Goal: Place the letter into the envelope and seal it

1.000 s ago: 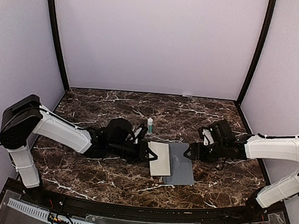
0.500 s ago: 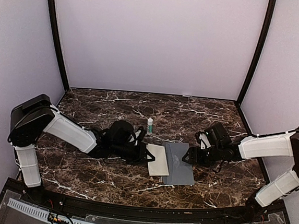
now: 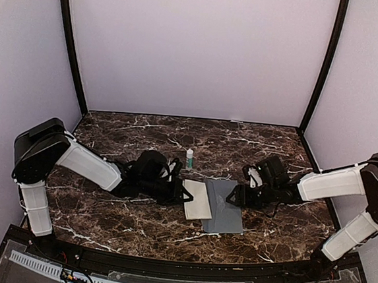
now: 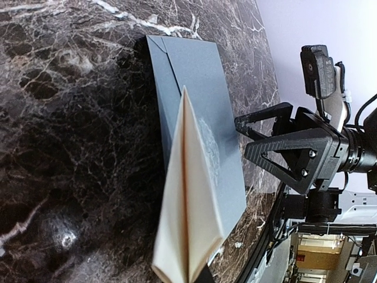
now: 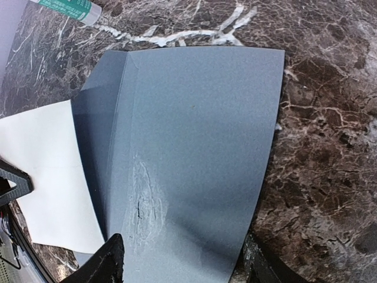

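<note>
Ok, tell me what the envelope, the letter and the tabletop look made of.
Envelope: matte slate-grey paper, probably; it creases sharply and shows a pale scuffed patch.
Letter: thin cream paper, folded, with a crisp fold and fine edges.
Tabletop: dark brown marble or a marble-look laminate, white-veined, polished enough to catch a glare spot.

top view is lit evenly from above: walls bright, dark worktop [image 3: 135,226] dim. in the left wrist view a glare spot is caught on the marble and the near end of the letter [image 4: 185,236] is blurred. right wrist view is rendered sharp.
</note>
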Tool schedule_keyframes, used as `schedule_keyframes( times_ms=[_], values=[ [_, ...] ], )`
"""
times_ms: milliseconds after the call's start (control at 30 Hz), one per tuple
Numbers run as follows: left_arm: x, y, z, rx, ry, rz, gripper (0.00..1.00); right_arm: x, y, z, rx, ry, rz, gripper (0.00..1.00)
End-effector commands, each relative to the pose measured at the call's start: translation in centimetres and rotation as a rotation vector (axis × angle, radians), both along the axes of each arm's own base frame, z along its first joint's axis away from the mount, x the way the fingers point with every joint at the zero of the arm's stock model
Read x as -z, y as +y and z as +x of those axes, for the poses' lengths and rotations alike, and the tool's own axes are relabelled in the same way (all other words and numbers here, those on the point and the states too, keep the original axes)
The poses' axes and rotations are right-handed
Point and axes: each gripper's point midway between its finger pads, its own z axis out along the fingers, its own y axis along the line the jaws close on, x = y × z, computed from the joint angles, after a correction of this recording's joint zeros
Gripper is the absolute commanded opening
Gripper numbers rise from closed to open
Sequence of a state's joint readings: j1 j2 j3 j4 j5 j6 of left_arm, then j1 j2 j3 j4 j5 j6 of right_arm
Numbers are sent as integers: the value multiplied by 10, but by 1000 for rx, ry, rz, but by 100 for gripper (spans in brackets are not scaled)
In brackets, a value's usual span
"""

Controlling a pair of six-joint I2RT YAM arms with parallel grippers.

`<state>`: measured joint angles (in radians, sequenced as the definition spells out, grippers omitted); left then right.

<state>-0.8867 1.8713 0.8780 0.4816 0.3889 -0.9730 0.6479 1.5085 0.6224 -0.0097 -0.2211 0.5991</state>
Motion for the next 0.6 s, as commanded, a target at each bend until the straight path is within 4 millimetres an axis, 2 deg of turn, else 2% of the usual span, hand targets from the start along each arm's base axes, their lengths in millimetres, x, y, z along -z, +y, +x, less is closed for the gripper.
schedule_keyframes(
  times_ms=[0, 233, 567],
  values=[
    [11, 5, -2, 39, -19, 41, 0, 17, 1, -17, -22, 70, -20, 66],
    [24, 10, -3, 54, -15, 108, 0, 18, 5, -18, -28, 77, -12, 66],
    [28, 5, -4, 64, 1, 96, 0, 15, 12, -20, -37, 84, 7, 65]
  ],
)
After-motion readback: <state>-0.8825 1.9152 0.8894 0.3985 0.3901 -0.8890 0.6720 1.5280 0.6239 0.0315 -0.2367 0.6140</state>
